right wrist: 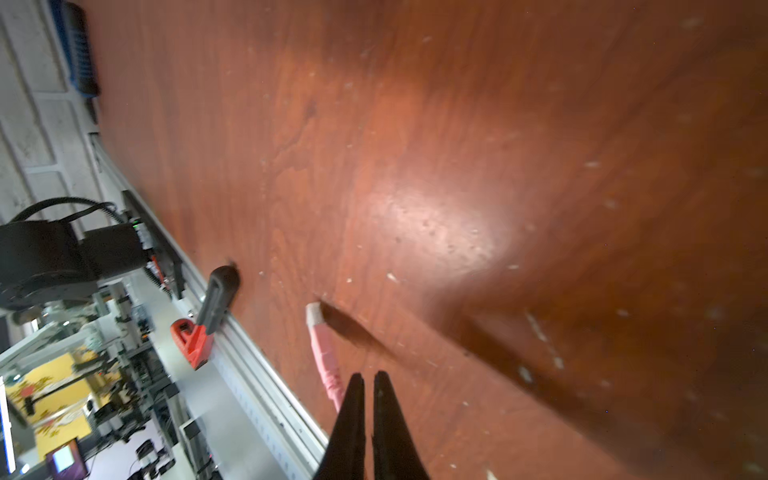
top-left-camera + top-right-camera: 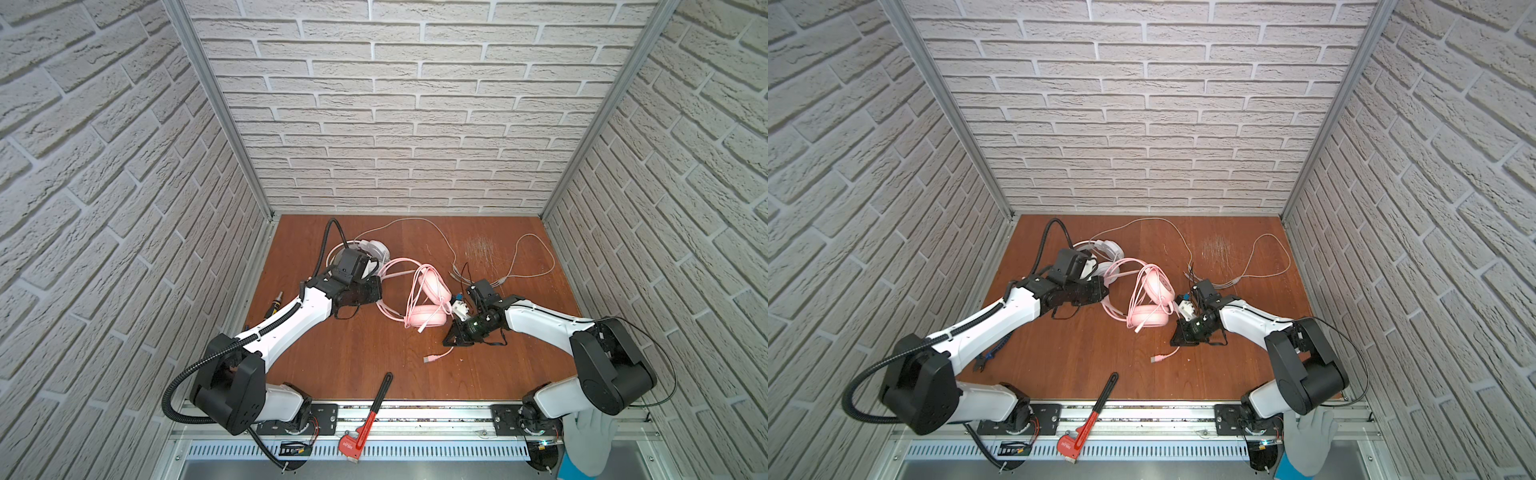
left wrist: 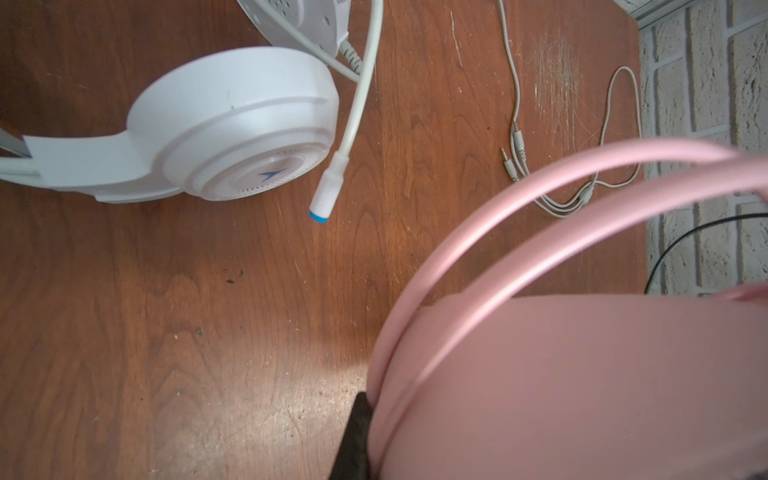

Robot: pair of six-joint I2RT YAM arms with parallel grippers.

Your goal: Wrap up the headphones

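Observation:
The pink headphones (image 2: 426,318) lie mid-table, headband toward the left arm. My left gripper (image 2: 379,286) is shut on the pink headband (image 3: 582,374). Only one black finger (image 3: 356,436) shows against it in the left wrist view. The white headphones (image 2: 376,249) sit behind the left wrist on the table, their boom mic (image 3: 322,208) pointing out. Their grey cable (image 2: 536,266) loops at the back right. My right gripper (image 1: 369,376) is low over the table, jaws nearly together. The pink cable (image 1: 324,353) runs in behind one finger, and its plug (image 2: 428,359) lies on the wood.
A red-and-black pipe wrench (image 2: 370,415) lies across the front rail. A screwdriver (image 2: 276,301) sits by the left wall and a grey glove (image 2: 586,440) hangs at the front right. Brick walls close three sides.

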